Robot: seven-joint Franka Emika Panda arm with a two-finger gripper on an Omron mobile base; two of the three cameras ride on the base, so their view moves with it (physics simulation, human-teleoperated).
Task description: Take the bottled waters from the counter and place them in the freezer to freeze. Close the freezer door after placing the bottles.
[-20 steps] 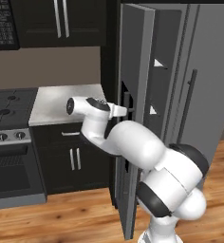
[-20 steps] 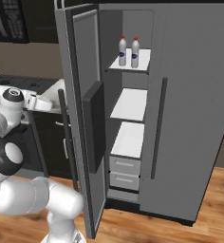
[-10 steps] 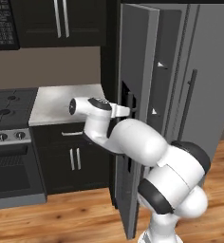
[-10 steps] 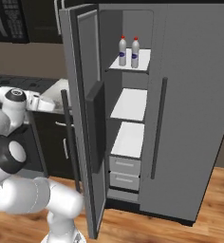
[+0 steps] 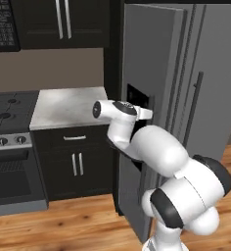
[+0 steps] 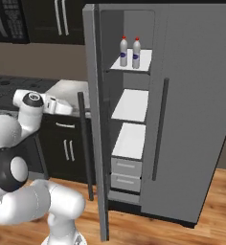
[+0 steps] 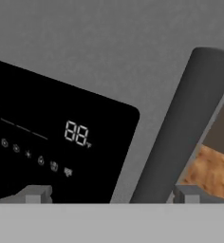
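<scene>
- Two bottled waters (image 6: 129, 51) stand upright side by side on the top white shelf (image 6: 134, 63) inside the freezer (image 6: 131, 119).
- The freezer door (image 6: 98, 119) stands open, swung out toward the room.
- The end effector (image 7: 109, 195) has its fingers spread wide, holding nothing, close against the door's outer face.
- Black dispenser panel (image 7: 47, 142) and dark bar handle (image 7: 180, 128) lie just ahead of it.
- The kitchen counter (image 5: 68, 105) sits left of the freezer, beside the stovetop (image 5: 10, 110).
</scene>
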